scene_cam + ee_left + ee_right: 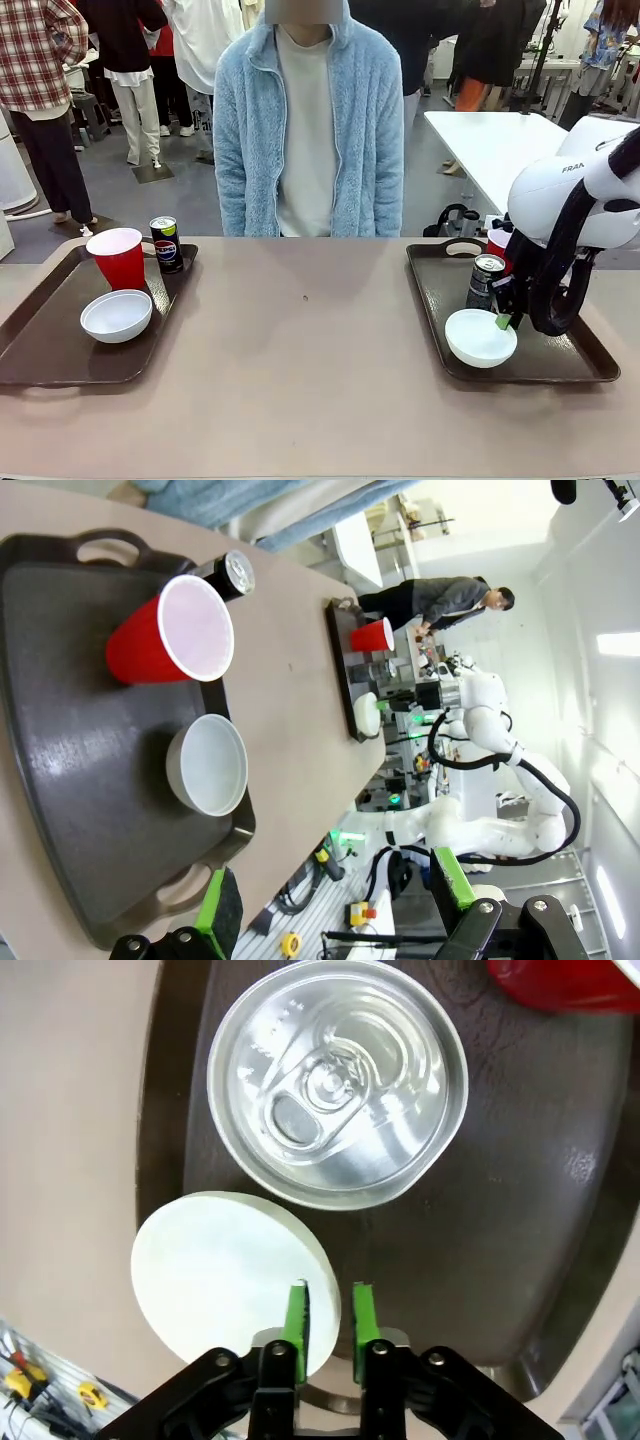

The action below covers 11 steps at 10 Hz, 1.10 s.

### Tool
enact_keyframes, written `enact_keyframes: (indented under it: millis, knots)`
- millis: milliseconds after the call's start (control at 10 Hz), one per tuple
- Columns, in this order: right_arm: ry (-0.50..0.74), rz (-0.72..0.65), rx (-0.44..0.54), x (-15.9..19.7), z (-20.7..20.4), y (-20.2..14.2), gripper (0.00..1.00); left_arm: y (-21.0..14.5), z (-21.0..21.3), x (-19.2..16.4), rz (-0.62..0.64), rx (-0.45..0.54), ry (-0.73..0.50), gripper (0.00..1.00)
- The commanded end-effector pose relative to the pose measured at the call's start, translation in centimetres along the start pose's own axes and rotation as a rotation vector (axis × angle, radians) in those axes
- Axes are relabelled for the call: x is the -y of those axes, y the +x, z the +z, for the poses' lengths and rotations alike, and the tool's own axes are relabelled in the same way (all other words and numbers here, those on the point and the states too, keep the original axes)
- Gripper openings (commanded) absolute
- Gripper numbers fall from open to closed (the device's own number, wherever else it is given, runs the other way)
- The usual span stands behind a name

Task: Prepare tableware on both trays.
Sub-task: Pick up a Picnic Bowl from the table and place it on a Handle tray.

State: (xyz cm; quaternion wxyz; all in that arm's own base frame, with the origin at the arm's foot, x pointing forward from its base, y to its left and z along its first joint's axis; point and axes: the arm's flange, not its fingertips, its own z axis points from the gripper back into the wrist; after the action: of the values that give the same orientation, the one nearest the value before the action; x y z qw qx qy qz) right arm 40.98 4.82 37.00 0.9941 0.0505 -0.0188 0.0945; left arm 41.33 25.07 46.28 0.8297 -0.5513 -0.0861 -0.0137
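Trays both carry a cup, bowl and can: left tray, right tray. Right gripper, jaws slightly parted, straddles the right bowl's rim; left gripper gapes, holding nothing.

We see two trays on the table. Left tray: cup at 12 o'clock, can at 1, just beside the cup, bowl at 4. Right tray: can at 10, cup behind it, bowl at 7.
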Motion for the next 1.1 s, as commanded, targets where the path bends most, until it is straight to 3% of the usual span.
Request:
enact_keyframes:
  millis: [0,100,200,400,800,900,1000]
  knots:
    - [-0.026,0.004,0.009,-1.0,2.4,-1.1,1.0,-0.2,0.2,0.4,0.01,-0.001,-0.004,1.0]
    - [-0.047,-0.016,0.0,-1.7,4.1,-1.8,1.0,-0.2,0.2,0.4,0.01,-0.001,-0.004,1.0]
    - [-0.065,-0.028,-0.01,-2.5,6.0,-2.6,0.86,-0.2,0.2,0.4,0.01,-0.001,-0.004,1.0]
    - [-0.075,-0.043,0.002,-3.8,9.3,-3.7,1.0,-0.2,0.2,0.4,0.01,-0.001,-0.004,1.0]
    - [-0.096,-0.174,0.085,-5.5,13.7,-4.7,1.0,-0.2,0.2,0.4,0.01,-0.001,-0.004,1.0]
    - [-0.068,-0.06,0.058,-5.0,12.9,-5.2,1.0,-0.2,0.2,0.4,0.01,-0.001,-0.004,1.0]
    - [-0.068,-0.06,0.058,-5.0,12.9,-5.2,1.0,-0.2,0.2,0.4,0.01,-0.001,-0.004,1.0]
